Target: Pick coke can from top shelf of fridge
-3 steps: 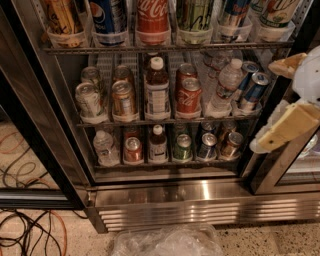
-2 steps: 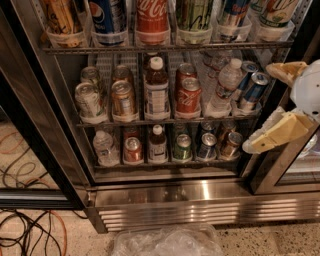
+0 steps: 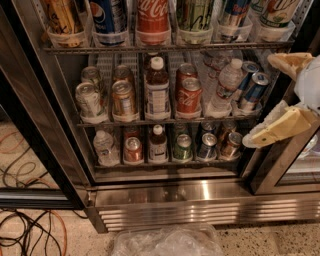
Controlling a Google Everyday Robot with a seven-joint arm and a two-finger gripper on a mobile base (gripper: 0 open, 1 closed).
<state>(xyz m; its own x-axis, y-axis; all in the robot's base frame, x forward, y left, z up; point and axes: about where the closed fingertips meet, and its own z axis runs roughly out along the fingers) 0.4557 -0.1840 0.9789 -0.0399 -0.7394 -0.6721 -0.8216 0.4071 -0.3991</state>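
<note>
The coke can [image 3: 152, 20] is red with white script. It stands in a clear holder at the front of the top shelf [image 3: 75, 50], between a blue Pepsi can [image 3: 109, 15] and a green-and-white can [image 3: 194, 15]; its top is cut off by the frame edge. My gripper [image 3: 259, 100] is at the right edge, level with the middle rack, lower than the coke can and to its right. Its tan fingers [image 3: 280, 127] are spread open and hold nothing. The fridge [image 3: 200, 197] stands open in front of me.
The middle rack holds cans, a bottle [image 3: 157, 90], a second red coke can [image 3: 189, 95] and a water bottle [image 3: 226, 85]. The bottom rack holds more cans and bottles. A dark door frame [image 3: 35, 135] is on the left, cables [image 3: 25, 230] on the floor, crumpled plastic [image 3: 167, 242] below.
My gripper has shifted slightly left toward the fridge opening, fingers still spread. The cans and bottles have not moved.
</note>
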